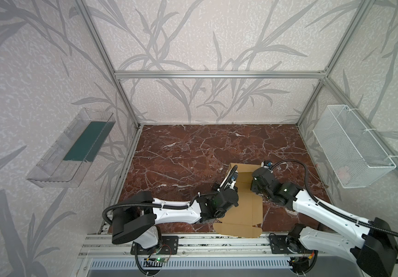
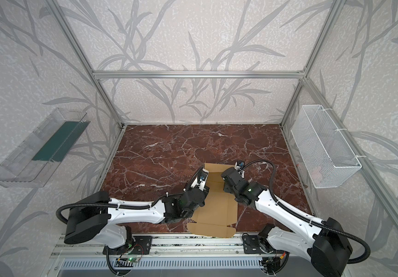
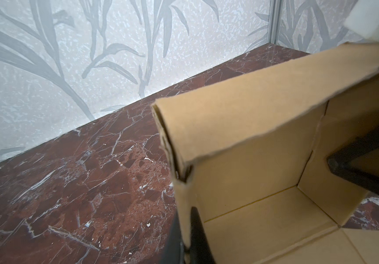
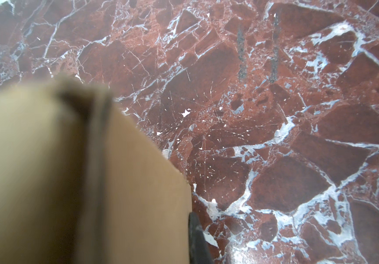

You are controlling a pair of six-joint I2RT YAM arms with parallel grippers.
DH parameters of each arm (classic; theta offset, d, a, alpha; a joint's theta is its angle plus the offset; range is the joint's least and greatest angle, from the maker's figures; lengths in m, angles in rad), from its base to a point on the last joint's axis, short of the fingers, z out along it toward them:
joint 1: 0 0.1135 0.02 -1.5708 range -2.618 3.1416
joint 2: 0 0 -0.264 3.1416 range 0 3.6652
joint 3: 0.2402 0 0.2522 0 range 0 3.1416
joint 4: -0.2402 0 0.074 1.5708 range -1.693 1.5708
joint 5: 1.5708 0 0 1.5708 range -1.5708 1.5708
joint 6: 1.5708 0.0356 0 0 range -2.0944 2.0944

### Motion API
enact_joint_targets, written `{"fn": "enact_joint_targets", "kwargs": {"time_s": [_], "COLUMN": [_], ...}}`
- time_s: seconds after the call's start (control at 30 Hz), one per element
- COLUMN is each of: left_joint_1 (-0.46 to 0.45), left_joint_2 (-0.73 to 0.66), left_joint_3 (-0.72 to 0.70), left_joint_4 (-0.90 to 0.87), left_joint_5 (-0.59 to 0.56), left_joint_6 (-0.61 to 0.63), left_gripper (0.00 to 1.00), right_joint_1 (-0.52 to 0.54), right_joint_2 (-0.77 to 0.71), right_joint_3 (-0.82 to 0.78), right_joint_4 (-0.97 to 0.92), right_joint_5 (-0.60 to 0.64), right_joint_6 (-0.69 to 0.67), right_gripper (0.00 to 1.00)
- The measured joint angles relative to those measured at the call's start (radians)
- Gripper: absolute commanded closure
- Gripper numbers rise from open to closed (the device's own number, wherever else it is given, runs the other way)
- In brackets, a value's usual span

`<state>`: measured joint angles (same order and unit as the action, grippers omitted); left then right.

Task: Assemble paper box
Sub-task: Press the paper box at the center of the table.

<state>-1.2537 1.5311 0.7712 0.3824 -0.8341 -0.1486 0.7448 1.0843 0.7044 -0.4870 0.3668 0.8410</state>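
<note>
The paper box (image 1: 246,211) (image 2: 217,211) is a tan cardboard sheet lying on the red marble table (image 1: 181,148), near the front edge. Its far end is folded up into walls, and its near flaps lie flat. My left gripper (image 1: 233,171) (image 3: 185,230) is shut on the box's upright left wall (image 3: 184,201), one finger on each side. My right gripper (image 1: 255,179) (image 4: 189,237) is at the box's right wall (image 4: 138,182), shut on it. One black finger (image 4: 196,237) shows outside the cardboard; the other is hidden. The left wrist view shows a right finger (image 3: 344,169) inside the box.
A clear plastic tray (image 1: 71,151) with a green insert hangs on the left wall. On the right wall hangs a white wire-mesh basket (image 1: 351,148). Aluminium rails (image 1: 217,242) run along the table's front edge, and the box's near flap overhangs them.
</note>
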Motion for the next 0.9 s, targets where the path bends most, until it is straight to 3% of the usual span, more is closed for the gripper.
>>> {"fn": "enact_joint_targets", "kwargs": {"time_s": [0.1,0.57,0.9], "left_joint_1": [-0.022,-0.049,-0.052], "left_joint_2": [0.003,0.001,-0.009], "left_joint_3": [0.022,0.047,0.081], "left_joint_4": [-0.035,-0.174,-0.26], "left_joint_5": [-0.057,-0.126,-0.156], "left_joint_6": [-0.037,-0.179,-0.23], "left_gripper": [1.0,1.0,1.0], "right_joint_1": [0.001,-0.002,-0.008], "right_joint_2": [0.0,0.0,-0.002], "right_joint_3": [0.0,-0.029,-0.029], "right_joint_4": [0.004,0.056,0.063], "right_joint_5": [-0.001,-0.044,-0.047], "right_joint_6": [-0.008,-0.06,-0.06], "right_gripper": [0.87,0.81,0.64]}}
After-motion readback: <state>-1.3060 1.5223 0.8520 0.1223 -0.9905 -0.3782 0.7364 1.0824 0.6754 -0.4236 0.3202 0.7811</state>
